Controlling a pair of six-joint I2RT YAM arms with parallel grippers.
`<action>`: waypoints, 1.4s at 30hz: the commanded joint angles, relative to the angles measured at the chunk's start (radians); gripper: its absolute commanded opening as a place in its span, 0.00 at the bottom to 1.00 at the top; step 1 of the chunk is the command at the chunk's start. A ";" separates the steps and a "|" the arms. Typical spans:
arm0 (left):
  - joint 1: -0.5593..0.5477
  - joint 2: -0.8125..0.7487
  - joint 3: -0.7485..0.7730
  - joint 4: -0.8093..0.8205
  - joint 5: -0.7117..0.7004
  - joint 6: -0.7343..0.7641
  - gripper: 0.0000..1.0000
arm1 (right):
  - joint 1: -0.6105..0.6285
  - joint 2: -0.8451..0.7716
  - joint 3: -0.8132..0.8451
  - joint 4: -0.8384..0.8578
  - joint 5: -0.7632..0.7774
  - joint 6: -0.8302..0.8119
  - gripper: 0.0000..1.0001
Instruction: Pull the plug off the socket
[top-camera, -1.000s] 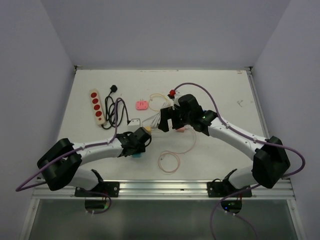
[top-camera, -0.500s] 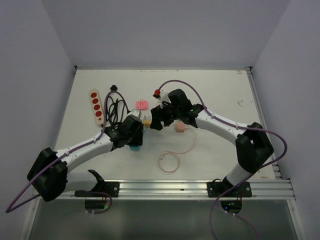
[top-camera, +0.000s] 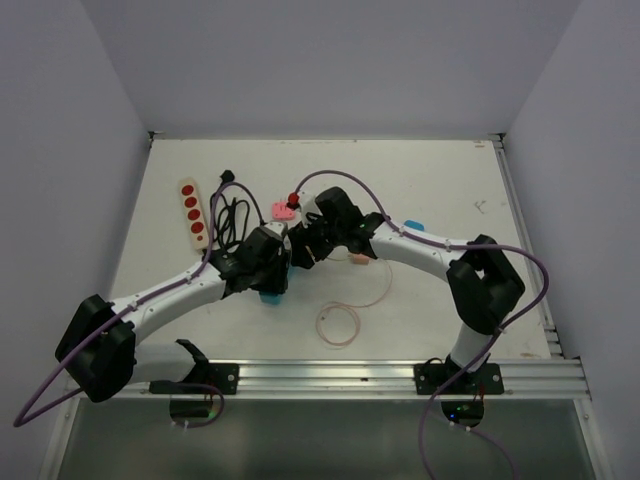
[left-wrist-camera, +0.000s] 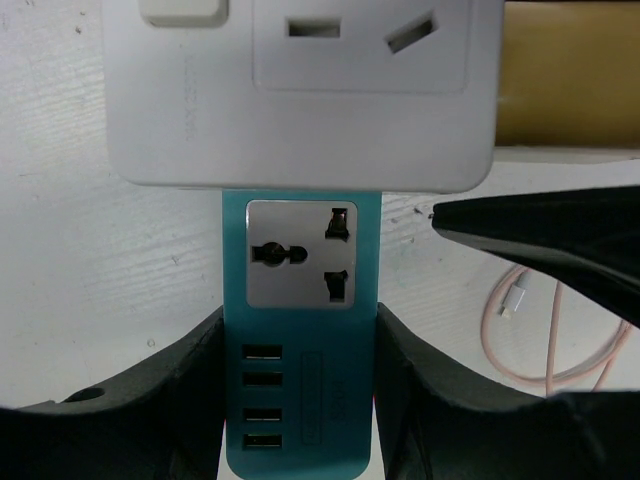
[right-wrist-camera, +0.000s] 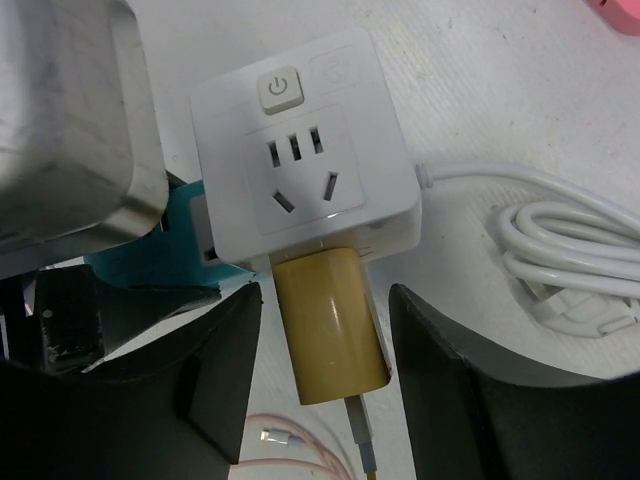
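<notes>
Left claw (left-wrist-camera: 300, 350) clamps the teal socket (left-wrist-camera: 300, 265); right claw (right-wrist-camera: 322, 292), open, straddles the yellow plug (right-wrist-camera: 328, 345) in the white adapter (right-wrist-camera: 300, 170).

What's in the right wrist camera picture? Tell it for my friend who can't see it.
A yellow plug sticks out of a white cube socket, between the right gripper's open black fingers. A teal power strip peeks out on the left; a coiled white cable lies on the right.
</notes>
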 joint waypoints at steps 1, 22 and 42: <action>0.011 -0.028 0.056 0.063 0.023 0.028 0.00 | 0.010 -0.001 0.036 0.028 0.021 -0.030 0.56; 0.214 0.145 0.005 -0.035 -0.092 -0.054 0.00 | 0.010 -0.180 -0.094 -0.123 0.082 -0.102 0.00; 0.220 0.064 -0.028 0.040 -0.048 -0.018 0.00 | -0.215 -0.190 -0.211 -0.116 0.202 0.144 0.00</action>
